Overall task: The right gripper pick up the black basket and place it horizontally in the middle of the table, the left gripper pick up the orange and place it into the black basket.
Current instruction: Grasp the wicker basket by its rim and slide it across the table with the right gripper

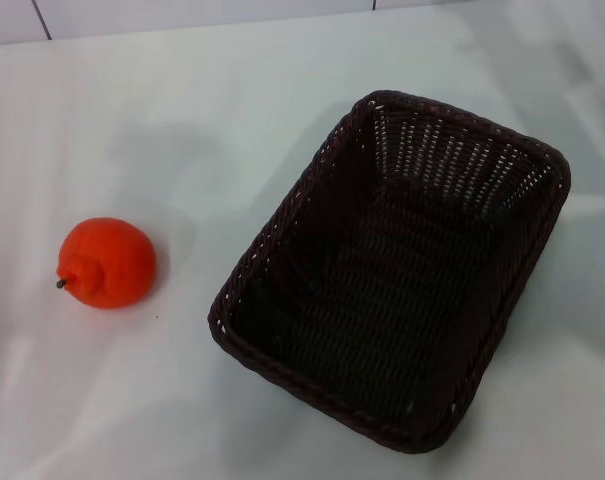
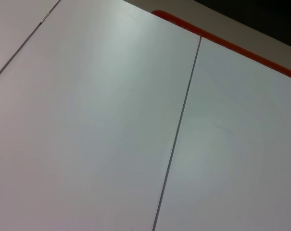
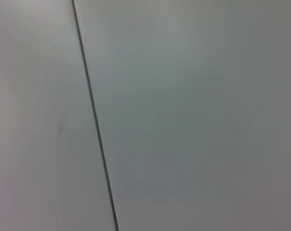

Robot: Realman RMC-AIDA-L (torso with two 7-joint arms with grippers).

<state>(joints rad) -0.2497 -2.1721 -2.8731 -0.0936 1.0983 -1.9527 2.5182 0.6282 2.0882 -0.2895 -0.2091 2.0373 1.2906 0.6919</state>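
Note:
The black basket (image 1: 397, 270) is a dark woven rectangular basket. It sits upright on the white table (image 1: 232, 100), right of centre in the head view, turned at a slant, and it is empty. The orange (image 1: 107, 262) lies on the table at the left, apart from the basket, with its knob and dark stem pointing left. Neither gripper shows in any view. Both wrist views show plain white panels with a thin dark seam.
A wall panel edge runs along the back of the table (image 1: 182, 25). The left wrist view shows a white surface with a seam (image 2: 176, 130) and an orange-red strip (image 2: 222, 42) at its far edge. The right wrist view shows a seam (image 3: 94, 120).

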